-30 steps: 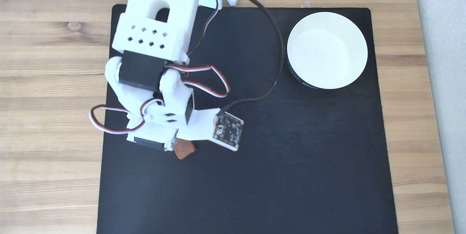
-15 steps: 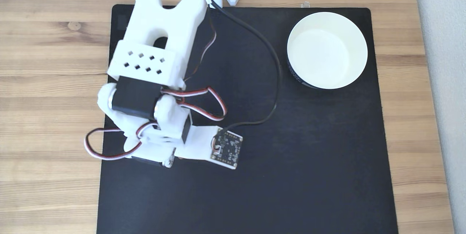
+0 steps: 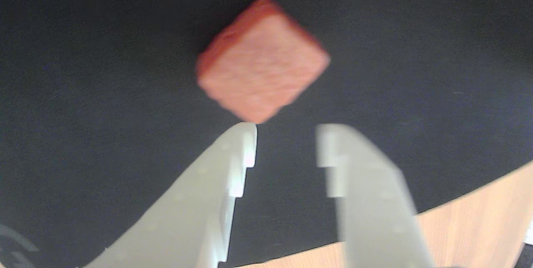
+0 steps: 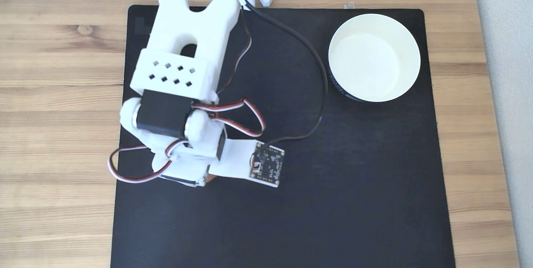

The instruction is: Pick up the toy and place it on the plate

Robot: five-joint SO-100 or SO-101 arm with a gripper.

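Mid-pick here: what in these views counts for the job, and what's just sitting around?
For the job:
toy, on the mat beyond the open gripper
plate, nothing in it

Just there:
black mat
wooden table
camera cable

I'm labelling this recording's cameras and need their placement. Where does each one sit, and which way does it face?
Wrist view: rides on the arm, looking down past the open gripper at the toy on the black mat.
Fixed view: above the table, facing straight down on the mat, the plate and the white arm.
Shared: the mat and the toy, a sliver under the arm in the fixed view.
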